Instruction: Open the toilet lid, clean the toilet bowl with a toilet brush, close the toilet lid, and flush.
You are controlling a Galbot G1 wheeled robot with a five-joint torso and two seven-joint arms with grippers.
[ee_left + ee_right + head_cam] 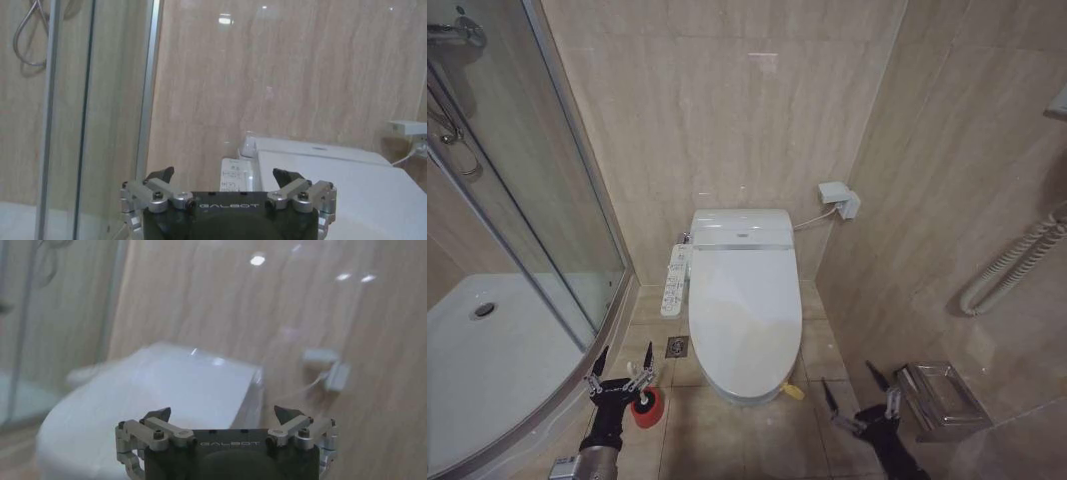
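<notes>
Toilet lid (742, 315) down, closed over the toilet ahead of us. Our left gripper (623, 375) hangs spread and empty above the floor; right gripper (859, 395) likewise, spread and empty.

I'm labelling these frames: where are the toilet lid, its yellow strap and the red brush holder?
toilet lid (742, 315): head view, middle of closed cover.
yellow strap (794, 391): head view, at the lid's front edge.
red brush holder (648, 408): head view, its rim.

Closed toilet lid (745, 300) with yellow strap (793, 390) at its front edge, left gripper (622, 371) open low beside the shower glass (557, 200), just above a red holder (647, 407), right gripper (859, 396) open near a metal tray (942, 398).
</notes>
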